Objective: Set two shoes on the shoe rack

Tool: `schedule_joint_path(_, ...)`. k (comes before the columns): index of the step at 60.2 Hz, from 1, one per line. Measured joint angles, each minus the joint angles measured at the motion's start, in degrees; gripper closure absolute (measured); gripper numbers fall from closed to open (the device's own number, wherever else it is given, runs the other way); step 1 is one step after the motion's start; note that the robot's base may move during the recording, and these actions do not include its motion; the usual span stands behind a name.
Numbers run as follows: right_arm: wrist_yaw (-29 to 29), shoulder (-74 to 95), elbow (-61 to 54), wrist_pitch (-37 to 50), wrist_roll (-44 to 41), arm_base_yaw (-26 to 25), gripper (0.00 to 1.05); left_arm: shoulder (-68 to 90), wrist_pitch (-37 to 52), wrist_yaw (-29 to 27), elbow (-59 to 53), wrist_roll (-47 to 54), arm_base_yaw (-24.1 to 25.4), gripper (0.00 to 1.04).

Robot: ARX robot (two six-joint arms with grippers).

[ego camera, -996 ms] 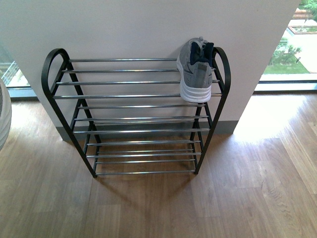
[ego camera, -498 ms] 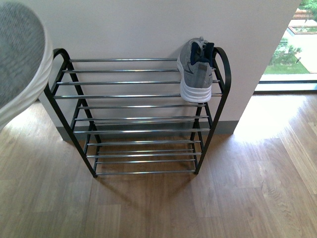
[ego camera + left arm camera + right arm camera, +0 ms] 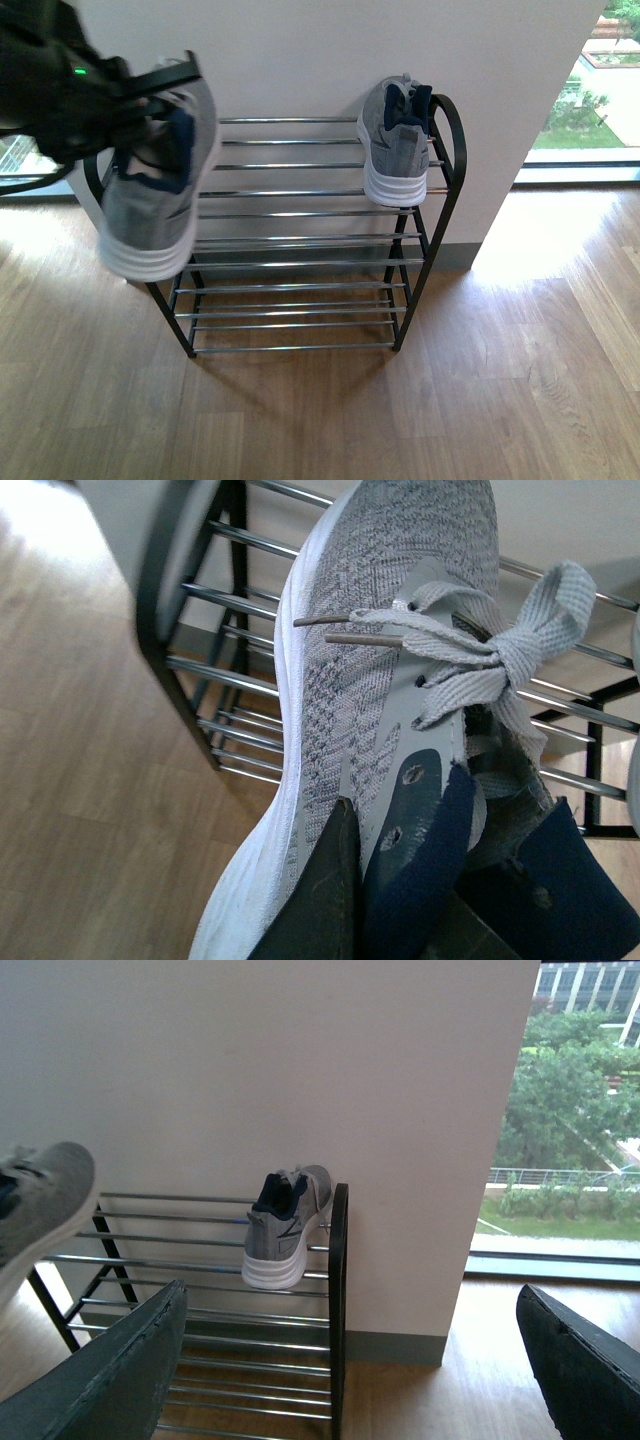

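One grey sneaker (image 3: pixel 393 145) with a white sole stands on the top tier of the shoe rack (image 3: pixel 300 240), at its right end, heel toward me. My left gripper (image 3: pixel 160 115) is shut on the navy collar of a second grey sneaker (image 3: pixel 158 195). It hangs in the air before the rack's left end, at about top-tier height. In the left wrist view the held sneaker (image 3: pixel 380 660) fills the frame, with the rack's rods (image 3: pixel 225 670) beyond it. My right gripper (image 3: pixel 350 1360) is open and empty, facing the rack's right side frame (image 3: pixel 338 1290) and the shelved sneaker (image 3: pixel 280 1225).
The rack stands against a white wall (image 3: pixel 300 50) on a wooden floor (image 3: pixel 320 420). A low window (image 3: pixel 585 120) lies to the right, with a sunlit patch of floor beneath it. The lower tiers hold nothing.
My left arm has swung in from the left edge with the grey sneaker, which now hangs in front of the rack's left end. The shelved sneaker has not moved.
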Motion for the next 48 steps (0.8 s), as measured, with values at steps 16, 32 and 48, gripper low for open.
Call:
schedule_joint_path(16,0.0,0.0,0.0,0.0,0.0,0.0,0.09,23.2,-10.8,5.1,32.2,-5.9,-5.8,1.03)
schedule_joint_path(32,0.0,0.0,0.0,0.0,0.0,0.0,0.09,36.9,-21.6,5.8,57.3,-5.0,-6.8,1.03)
schedule_joint_path(48,0.0,0.0,0.0,0.0,0.0,0.0,0.09,38.4,-22.0,8.5,62.4,-3.5,-6.3,0.85)
